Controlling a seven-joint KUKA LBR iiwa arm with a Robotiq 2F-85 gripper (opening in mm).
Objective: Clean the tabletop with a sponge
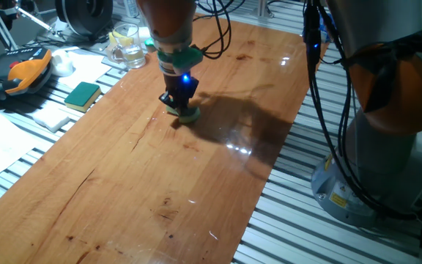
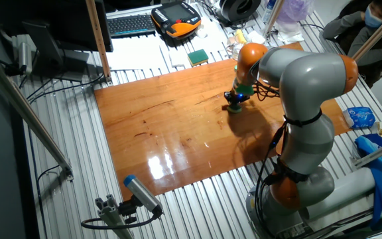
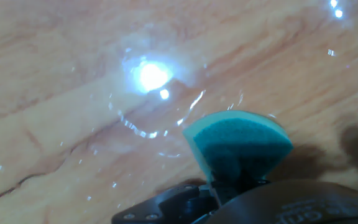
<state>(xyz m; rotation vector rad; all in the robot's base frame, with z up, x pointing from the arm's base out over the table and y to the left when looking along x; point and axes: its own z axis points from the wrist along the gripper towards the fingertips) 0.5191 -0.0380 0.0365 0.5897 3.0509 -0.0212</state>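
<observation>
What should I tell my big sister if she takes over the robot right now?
Gripper: shut on the teal sponge, pressing it down on the wooden tabletop.
Where: the sponge sits near the far end of the board, toward the glass mug and a second flat green sponge lying off the board on the metal frame.
Done: the sponge is picked up and touching the wood. The hand view shows a shiny wet patch just ahead of the sponge.
Left: most of the long board toward the near end. Which parts are already wiped cannot be told.

Glossy wooden tabletop [image 1: 145, 176], porous foam sponge [image 3: 241, 143]
</observation>
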